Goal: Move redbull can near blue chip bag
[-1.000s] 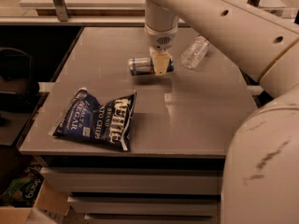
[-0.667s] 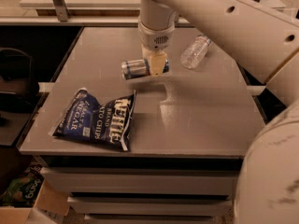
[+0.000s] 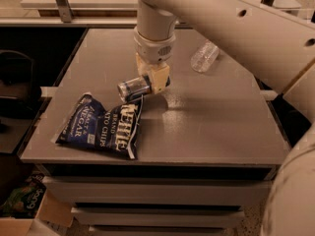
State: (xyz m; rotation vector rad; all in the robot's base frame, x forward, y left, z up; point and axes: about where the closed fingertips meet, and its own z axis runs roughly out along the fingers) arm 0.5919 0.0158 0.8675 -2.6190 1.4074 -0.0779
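One gripper (image 3: 151, 82) is clamped on the redbull can (image 3: 132, 89), holding it sideways just beside the blue chip bag's (image 3: 101, 127) far right corner. A clear water bottle (image 3: 204, 57) lies on the bench (image 3: 211, 127), well apart from the bag.

Silver-and-blue redbull can (image 3: 132, 88), dark blue chip bag (image 3: 101, 127) with white lettering, cream gripper (image 3: 150, 84) above grey table (image 3: 211, 117)

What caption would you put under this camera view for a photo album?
The gripper holds the redbull can sideways over the table, beside the blue chip bag's top corner.
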